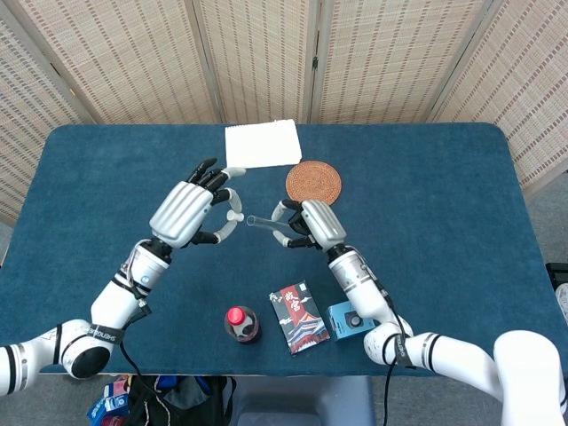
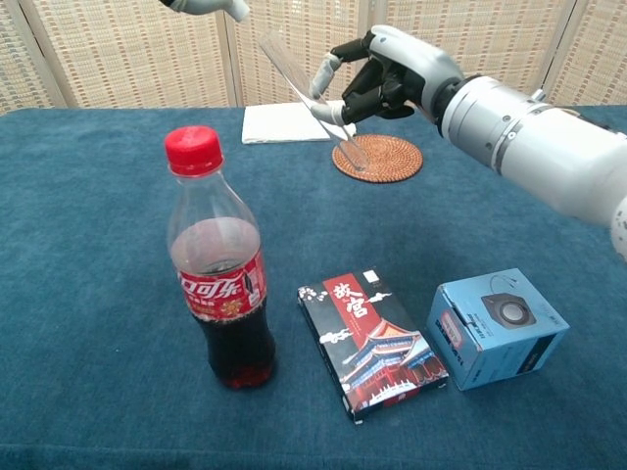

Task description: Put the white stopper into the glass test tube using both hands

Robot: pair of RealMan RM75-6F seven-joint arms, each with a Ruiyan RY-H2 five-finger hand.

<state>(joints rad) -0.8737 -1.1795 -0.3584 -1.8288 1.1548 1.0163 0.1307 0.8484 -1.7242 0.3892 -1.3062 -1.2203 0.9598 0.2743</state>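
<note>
Stopper meets tube above the table
Left hand (image 1: 189, 213) apparently pinches white stopper (image 1: 233, 219); right hand (image 1: 312, 224) clamps glass test tube (image 2: 312, 102).

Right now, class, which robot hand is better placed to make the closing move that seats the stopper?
Probably the left robot hand. It pinches the white stopper just short of the open end of the glass test tube, which the right robot hand holds pointing toward it, so the right need only hold steady.

Both arms raised, converging; left hand (image 1: 189, 213) and right hand (image 1: 312, 224) apparently both pinching.
</note>
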